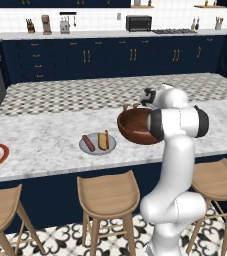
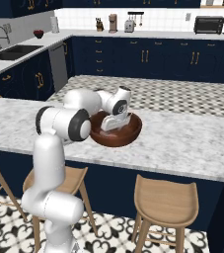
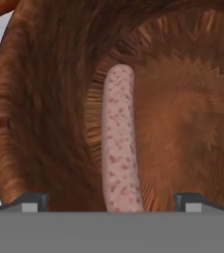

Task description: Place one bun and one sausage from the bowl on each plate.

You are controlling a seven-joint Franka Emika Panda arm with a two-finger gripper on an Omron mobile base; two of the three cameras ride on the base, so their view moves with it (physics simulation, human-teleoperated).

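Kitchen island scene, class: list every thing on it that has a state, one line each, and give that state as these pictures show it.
bowl: upright, one sausage inside.
sausage: lying flat on the bowl's floor, not gripped.
gripper: open, lowered into the bowl, fingertips either side of the sausage.
grey plate: filled, one bun and one sausage.
red-rimmed plate: bun on it, no sausage visible.

Bowl (image 1: 134, 127) behind the arm — grey plate (image 1: 98, 145) holds sausage (image 1: 88, 143) and bun (image 1: 103, 140).

text: none legible | labels, brands, numbers, signs — none readable on anything
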